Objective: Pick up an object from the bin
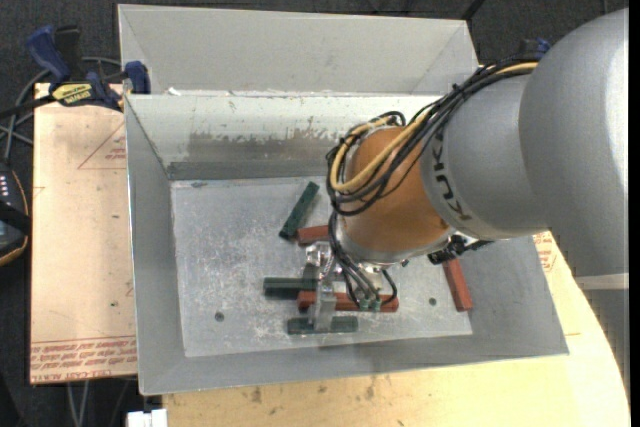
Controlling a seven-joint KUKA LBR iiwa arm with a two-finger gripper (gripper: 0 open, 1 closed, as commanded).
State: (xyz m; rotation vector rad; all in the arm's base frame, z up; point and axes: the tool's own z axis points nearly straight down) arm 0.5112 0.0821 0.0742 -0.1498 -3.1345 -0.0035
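My gripper (324,293) is low over the front middle of the bin, among a small cluster of bars. A dark green bar (284,288) lies flat just to its left, touching or nearly touching it. Another dark green bar (321,325) lies crosswise right under its lower end. A red-brown bar (368,303) sticks out to its right, partly hidden by the gripper. Behind it, a second red-brown bar (311,233) peeks out from under the wrist. I cannot see any of these bars held.
A dark green bar (299,210) lies tilted further back towards the bin's rear wall. One red-brown bar (458,286) lies alone at the right. The orange wrist cover and its cables hang over the bin's middle right. Bare floor spreads across the left half.
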